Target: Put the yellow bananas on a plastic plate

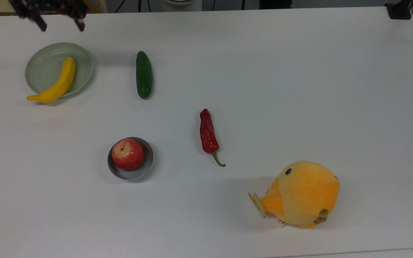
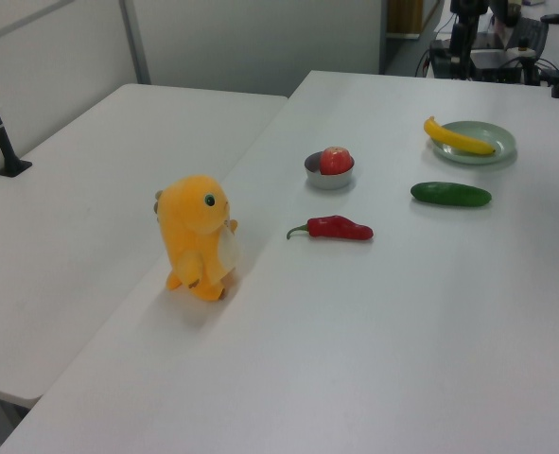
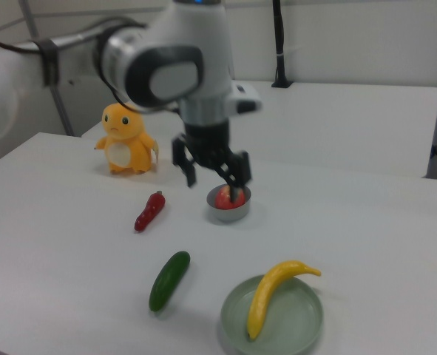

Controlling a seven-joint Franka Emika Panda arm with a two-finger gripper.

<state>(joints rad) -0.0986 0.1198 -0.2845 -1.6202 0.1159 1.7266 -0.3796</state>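
Item: 1 yellow banana (image 1: 56, 83), lying across the pale green plate (image 1: 82, 60), its stem end overhanging the rim toward the top view's lower left.

Gripper (image 1: 60, 24): fingers spread, empty, hanging above the table and well apart from the plate.

Step in hand, judged: retreat. Best done by lifting straight up and away, well above the overhanging tip, so the fruit is not nudged off.
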